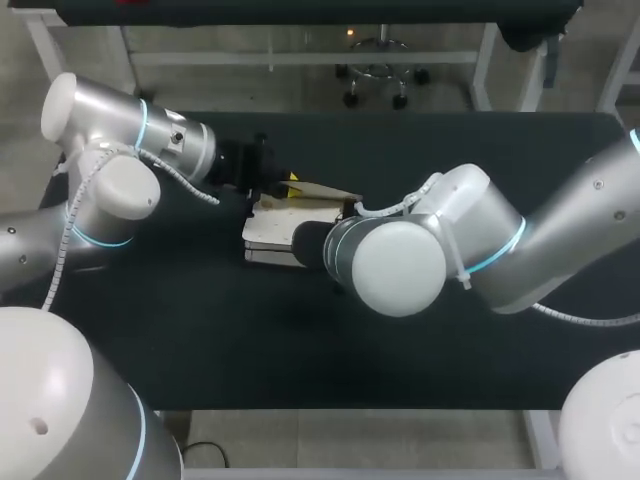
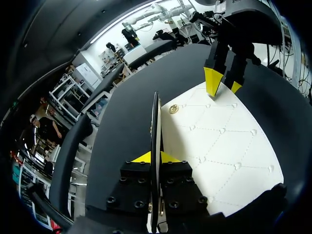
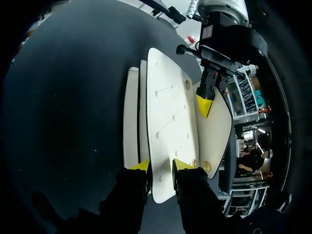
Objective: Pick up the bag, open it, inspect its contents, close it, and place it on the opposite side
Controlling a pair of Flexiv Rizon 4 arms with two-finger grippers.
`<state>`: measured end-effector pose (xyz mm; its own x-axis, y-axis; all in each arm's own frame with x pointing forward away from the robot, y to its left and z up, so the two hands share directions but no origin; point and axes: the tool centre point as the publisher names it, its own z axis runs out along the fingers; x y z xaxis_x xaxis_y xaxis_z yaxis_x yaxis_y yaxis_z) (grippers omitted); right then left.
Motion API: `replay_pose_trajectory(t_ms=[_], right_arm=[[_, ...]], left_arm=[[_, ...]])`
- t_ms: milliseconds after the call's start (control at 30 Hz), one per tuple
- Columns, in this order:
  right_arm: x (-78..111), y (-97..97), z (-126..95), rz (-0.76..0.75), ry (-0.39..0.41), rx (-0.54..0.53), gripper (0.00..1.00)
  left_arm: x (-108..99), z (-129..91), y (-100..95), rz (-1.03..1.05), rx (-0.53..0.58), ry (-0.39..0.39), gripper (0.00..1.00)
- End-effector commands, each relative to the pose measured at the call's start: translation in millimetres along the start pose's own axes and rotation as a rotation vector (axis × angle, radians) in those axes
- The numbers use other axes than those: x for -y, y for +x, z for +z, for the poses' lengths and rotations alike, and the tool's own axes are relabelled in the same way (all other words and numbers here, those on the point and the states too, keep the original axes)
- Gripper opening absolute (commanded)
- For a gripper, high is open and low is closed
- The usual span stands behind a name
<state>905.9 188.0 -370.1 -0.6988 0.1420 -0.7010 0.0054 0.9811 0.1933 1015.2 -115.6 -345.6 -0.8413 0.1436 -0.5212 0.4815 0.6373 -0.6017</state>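
Observation:
A white quilted bag [image 1: 275, 232] lies mid-table, its flap [image 3: 217, 129] lifted away from the body. My left gripper [image 2: 155, 158] is shut on the flap's thin edge [image 2: 155, 122], seen edge-on between its yellow tips; in the head view the left gripper [image 1: 290, 183] sits at the bag's upper left corner. My right gripper [image 3: 162, 165] is shut on a white front panel [image 3: 168, 112] of the bag, one yellow tip on each side. From the left wrist the right gripper [image 2: 223, 86] shows at the bag's [image 2: 219, 151] far edge. In the head view my right wrist hides its fingers.
The black table [image 1: 200, 340] spreads around the bag. Gold snap studs [image 3: 206, 166] show on the flap and on the panel [image 2: 173, 109]. My right arm's bulky wrist [image 1: 400, 265] hangs over the table just right of the bag.

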Motion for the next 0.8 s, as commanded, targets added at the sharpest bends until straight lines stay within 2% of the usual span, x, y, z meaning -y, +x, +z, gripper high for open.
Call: replay_pose_trajectory(t_ms=[33,67,100,433,800], right_arm=[[3.8,5.7,0.2,0.0,-0.007,0.043,0.09],[4.0,5.8,0.2,0.001,-0.003,0.044,0.01],[4.2,6.0,0.4,0.001,0.0,0.045,0.0],[3.3,7.7,4.1,-0.005,0.038,0.055,0.0],[3.2,7.8,4.1,-0.004,0.04,0.055,0.0]], left_arm=[[-0.8,3.2,-1.1,-0.001,-0.005,-0.002,0.0],[-0.9,3.3,-1.0,-0.002,-0.006,-0.003,0.0],[-1.1,3.5,-1.0,-0.003,-0.006,-0.004,0.0],[2.7,-2.2,1.6,0.021,0.022,0.004,0.0],[9.2,-8.9,20.3,0.144,0.09,0.045,0.0]])
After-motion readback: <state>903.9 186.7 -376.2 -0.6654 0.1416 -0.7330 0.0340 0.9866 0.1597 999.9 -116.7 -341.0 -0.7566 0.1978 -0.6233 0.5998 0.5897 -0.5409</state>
